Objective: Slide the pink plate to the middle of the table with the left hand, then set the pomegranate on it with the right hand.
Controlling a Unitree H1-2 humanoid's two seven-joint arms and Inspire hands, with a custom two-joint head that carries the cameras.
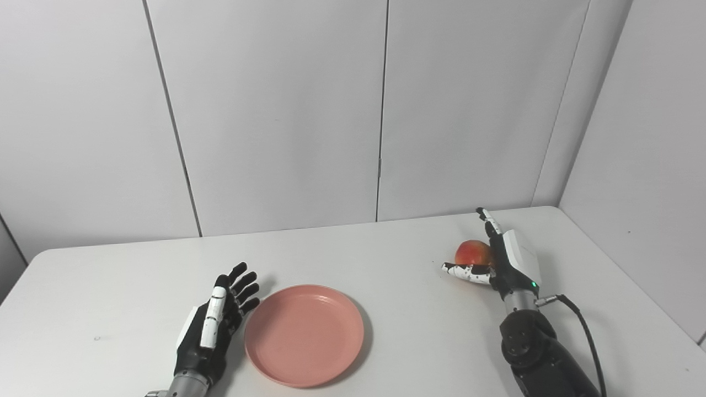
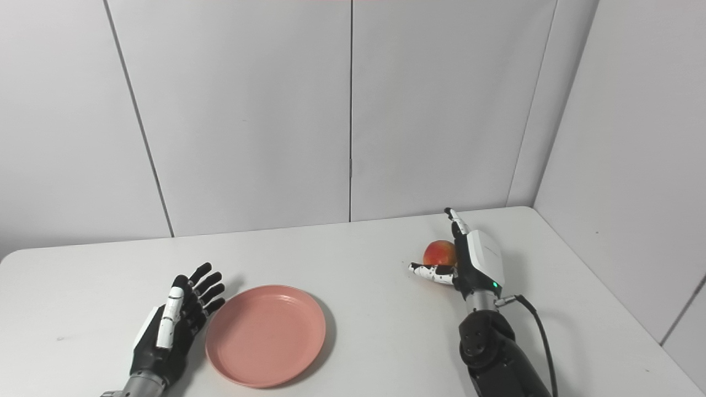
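Note:
The pink plate [image 1: 304,333] lies flat on the white table [image 1: 386,259], left of its middle and toward the front. My left hand [image 1: 215,322] is open with its fingers spread, right beside the plate's left rim; I cannot tell if it touches. The red-yellow pomegranate [image 1: 473,253] sits on the table at the right. My right hand [image 1: 504,256] is open around it, palm against its right side, thumb stretched out in front and fingers straight up behind. The fingers are not closed on the fruit.
White wall panels stand close behind the table and along its right side. A black cable [image 1: 584,325] runs from my right wrist over the table's right part. The table's front edge is out of view.

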